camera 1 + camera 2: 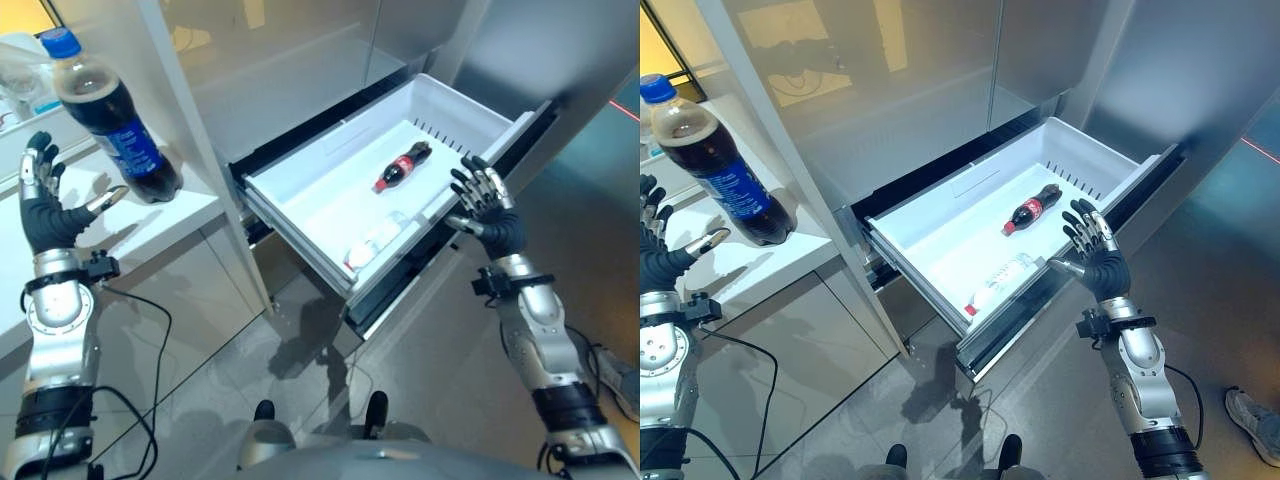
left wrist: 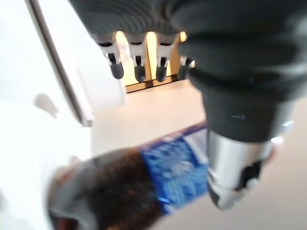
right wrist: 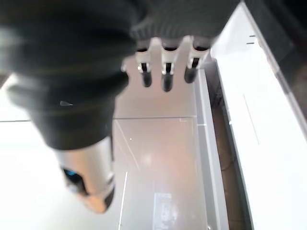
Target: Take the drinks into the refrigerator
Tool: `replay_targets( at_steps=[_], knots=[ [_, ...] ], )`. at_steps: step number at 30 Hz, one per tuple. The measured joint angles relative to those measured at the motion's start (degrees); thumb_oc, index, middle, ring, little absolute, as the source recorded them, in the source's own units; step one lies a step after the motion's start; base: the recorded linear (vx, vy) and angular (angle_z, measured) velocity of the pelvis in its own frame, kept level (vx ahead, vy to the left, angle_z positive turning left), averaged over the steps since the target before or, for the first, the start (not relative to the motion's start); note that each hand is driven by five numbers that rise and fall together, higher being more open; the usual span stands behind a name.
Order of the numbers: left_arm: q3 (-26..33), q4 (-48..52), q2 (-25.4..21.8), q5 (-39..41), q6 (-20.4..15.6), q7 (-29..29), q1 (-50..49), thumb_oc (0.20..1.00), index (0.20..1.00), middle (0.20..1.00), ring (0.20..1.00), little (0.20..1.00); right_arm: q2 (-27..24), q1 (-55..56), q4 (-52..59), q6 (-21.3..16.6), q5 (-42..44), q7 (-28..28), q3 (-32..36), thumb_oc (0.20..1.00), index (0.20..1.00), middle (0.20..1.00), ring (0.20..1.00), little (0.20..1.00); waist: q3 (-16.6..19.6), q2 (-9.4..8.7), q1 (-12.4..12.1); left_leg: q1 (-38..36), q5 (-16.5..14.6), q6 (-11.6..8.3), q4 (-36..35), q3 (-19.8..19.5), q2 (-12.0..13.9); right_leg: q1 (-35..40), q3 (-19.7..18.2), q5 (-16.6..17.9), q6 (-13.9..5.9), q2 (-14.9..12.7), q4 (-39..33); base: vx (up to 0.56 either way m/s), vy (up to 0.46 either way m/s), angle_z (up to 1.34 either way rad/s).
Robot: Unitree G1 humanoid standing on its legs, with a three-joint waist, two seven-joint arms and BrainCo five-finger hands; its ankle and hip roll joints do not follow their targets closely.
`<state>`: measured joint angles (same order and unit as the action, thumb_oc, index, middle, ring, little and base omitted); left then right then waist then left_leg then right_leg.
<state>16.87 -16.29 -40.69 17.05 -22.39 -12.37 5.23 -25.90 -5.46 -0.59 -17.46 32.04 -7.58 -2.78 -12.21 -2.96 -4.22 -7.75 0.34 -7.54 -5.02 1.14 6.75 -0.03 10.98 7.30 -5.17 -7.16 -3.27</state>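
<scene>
Drawer (image 1: 300, 185), white plastic, pulled open at frame centre: small red-labelled cola bottle (image 1: 401, 167) and clear bottle (image 1: 372, 243) inside. Large blue-labelled cola bottle (image 1: 110, 117) upper left on white tabletop (image 1: 150, 225), beside left robot hand (image 1: 45, 215), fingers spread. Right robot hand (image 1: 487, 208) spread at drawer's front edge.

Glossy white plastic drawer (image 1: 330, 180)

Grey tiled floor (image 1: 300, 340) — white counter (image 1: 150, 225)

No legible text is showing: print on the large cola bottle's blue label (image 1: 132, 146) and the small bottle's red label (image 1: 397, 170) is staying unreadable.
</scene>
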Motion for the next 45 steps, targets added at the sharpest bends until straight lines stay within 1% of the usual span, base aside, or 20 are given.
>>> replay_targets(
  at_steps=[4,7,8,12,16,23,29,32,38,40,41,43,45],
  knots=[
    [-0.8,-4.3,-1.1,0.2,1.6,0.7,1.1,1.000,1.000,1.000,1.000,1.000,-0.1,-0.1,0.2,0.3,0.2,-0.8,-0.5,1.000,1.000,1.000,1.000,1.000,0.3,-0.09,0.4,-0.2,0.0,0.00,0.0,0.9,0.0,-0.4,-1.0,0.4,0.11,0.1,0.0,0.01,0.017,-0.14],
    [-2.1,-5.2,-1.0,2.2,1.9,1.6,1.2,1.000,1.000,1.000,1.000,1.000,-0.1,0.0,0.4,0.3,0.2,-1.2,-0.5,1.000,1.000,1.000,1.000,1.000,1.1,-0.36,0.5,0.2,-0.2,0.29,0.0,1.7,0.0,-1.3,-1.5,0.6,0.24,0.2,0.0,0.01,0.014,-0.14],
    [-2.9,-5.6,-0.6,3.7,2.0,2.3,1.3,1.000,1.000,1.000,1.000,1.000,-0.1,0.0,0.5,0.3,0.2,-1.3,-0.5,1.000,1.000,1.000,1.000,1.000,1.5,-0.48,0.6,0.5,-0.2,0.28,0.0,2.0,0.0,-1.8,-2.2,0.9,0.29,0.3,0.0,0.00,0.018,-0.14],
    [-5.6,-6.0,-0.3,6.4,2.5,4.1,1.5,1.000,1.000,1.000,1.000,1.000,-0.1,0.1,0.6,0.4,0.2,-1.4,-0.8,1.000,1.000,1.000,1.000,1.000,1.6,-0.60,0.7,0.5,0.0,-0.01,0.0,2.8,0.0,-2.3,-2.9,1.1,0.34,0.4,0.0,0.01,0.016,-0.11],
    [-5.8,-6.0,-0.3,6.8,2.5,5.9,1.6,1.000,1.000,1.000,1.000,1.000,-0.1,0.3,0.6,0.4,0.2,-1.4,-1.0,1.000,1.000,1.000,1.000,1.000,1.6,-0.63,1.8,0.4,0.0,-0.04,0.0,3.0,0.0,-2.3,-3.1,1.2,0.32,0.5,0.0,0.01,0.009,-0.02],
    [-6.7,-5.9,-0.4,6.9,3.1,7.8,2.3,1.000,1.000,1.000,1.000,1.000,-0.1,1.4,0.6,0.4,0.1,-2.1,-1.3,1.000,1.000,1.000,1.000,1.000,2.3,-1.12,1.9,0.3,0.0,-0.05,0.0,3.6,0.0,-2.7,-3.9,1.4,0.38,0.6,0.0,0.01,0.012,-0.04],
    [-7.9,-6.1,-0.4,6.7,3.1,8.2,3.0,1.000,1.000,1.000,1.000,1.000,0.0,2.5,0.6,0.4,0.1,-2.9,-1.6,1.000,1.000,1.000,1.000,1.000,3.4,-2.13,1.9,0.0,0.0,-0.08,0.0,4.2,0.0,-2.7,-4.4,1.6,0.42,0.8,0.0,0.01,0.007,-0.04],
    [-8.1,-6.3,-0.4,6.7,3.3,8.3,3.1,1.000,1.000,1.000,1.000,1.000,0.1,3.5,0.6,0.4,0.1,-3.4,-1.6,1.000,1.000,1.000,1.000,1.000,3.8,-2.62,2.0,-0.7,-0.3,0.06,-0.1,5.2,0.0,-2.7,-5.4,1.8,0.45,1.0,0.0,0.01,0.011,-0.15],
    [-9.1,-7.5,-0.4,6.2,3.6,8.3,4.6,1.000,1.000,1.000,1.000,1.000,0.2,4.7,0.6,0.5,0.1,-3.6,-1.6,1.000,1.000,1.000,1.000,1.000,4.2,-3.32,2.3,-1.2,-0.3,0.09,-0.1,6.4,0.0,-2.7,-6.2,2.0,0.36,1.2,-0.3,0.01,0.005,-0.11],
    [-9.5,-9.6,-0.3,6.2,4.1,7.8,6.6,1.000,1.000,1.000,1.000,1.000,0.3,4.8,0.6,0.7,0.1,-3.6,-1.7,1.000,1.000,1.000,1.000,1.000,4.4,-3.60,2.3,-1.6,-0.3,0.07,-0.1,6.8,0.0,-2.6,-6.8,2.1,0.31,1.3,-0.3,0.00,0.000,-0.10],
    [-9.5,-10.2,-0.3,6.2,4.2,7.4,7.1,1.000,1.000,1.000,1.000,1.000,0.4,4.9,0.6,0.8,0.1,-3.7,-1.7,1.000,1.000,1.000,1.000,1.000,4.6,-3.83,2.8,-1.6,-0.3,0.07,-0.1,6.8,0.0,-2.6,-6.9,2.1,0.31,1.3,-0.3,0.00,0.000,0.00],
    [-9.5,-10.3,-0.3,6.2,4.2,6.5,7.3,1.000,1.000,1.000,1.000,1.000,0.4,4.9,0.6,0.8,0.1,-4.0,-1.8,1.000,1.000,1.000,1.000,1.000,4.7,-4.02,3.3,-1.7,-0.3,0.07,-0.1,6.8,0.0,-2.5,-7.0,2.1,0.30,1.3,-0.3,0.00,0.000,0.00],
    [-10.1,-10.3,0.4,6.3,4.2,6.0,7.9,1.000,1.000,1.000,1.000,1.000,0.4,5.3,0.6,0.8,0.1,-4.1,-1.8,1.000,1.000,1.000,1.000,1.000,4.8,-4.04,3.3,-1.8,-0.3,0.07,-0.1,6.8,0.0,-2.3,-7.0,2.3,0.51,1.3,-0.3,0.00,0.000,0.00]
  ],
)
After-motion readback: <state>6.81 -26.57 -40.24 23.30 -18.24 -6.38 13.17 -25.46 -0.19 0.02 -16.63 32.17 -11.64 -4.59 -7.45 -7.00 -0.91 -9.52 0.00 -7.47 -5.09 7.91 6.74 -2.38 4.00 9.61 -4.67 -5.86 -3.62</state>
